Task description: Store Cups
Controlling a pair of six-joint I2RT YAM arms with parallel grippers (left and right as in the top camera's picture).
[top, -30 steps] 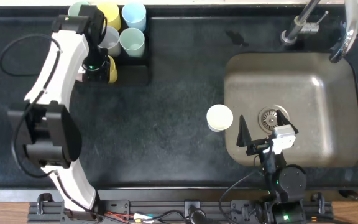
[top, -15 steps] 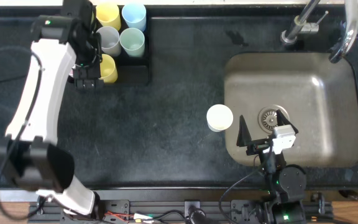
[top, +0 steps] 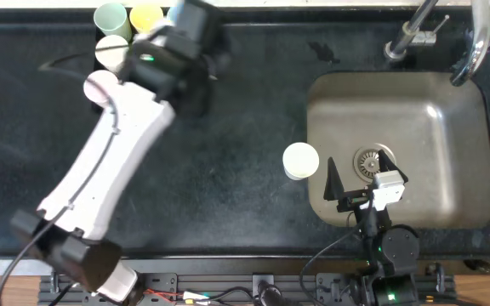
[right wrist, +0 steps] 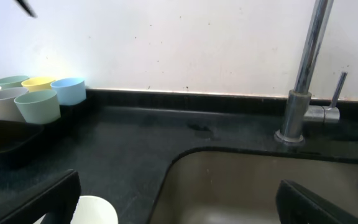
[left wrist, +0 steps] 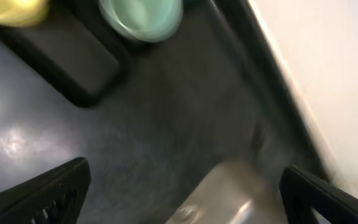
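The left arm [top: 130, 136] covers most of the rack [left wrist: 61, 59] from above. Picture edges cut off the yellow cup [left wrist: 11, 9], green cup [left wrist: 143, 15] and white cup [right wrist: 95, 211].

Countertop [top: 228, 170]: dark, speckled, stone-like, smooth with a soft sheen; sink [top: 441, 170]: brushed metal, satin; faucet [right wrist: 306, 56]: polished metal, glossy; pastel cups [right wrist: 37, 106]: smooth matt plastic; tray [left wrist: 73, 62]: black, matt; left arm's shell [top: 117, 161]: glossy white plastic.

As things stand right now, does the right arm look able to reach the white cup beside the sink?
Probably yes. The white cup stands on the counter close beside the open right gripper, with nothing between them. The left arm is away by the cup rack.
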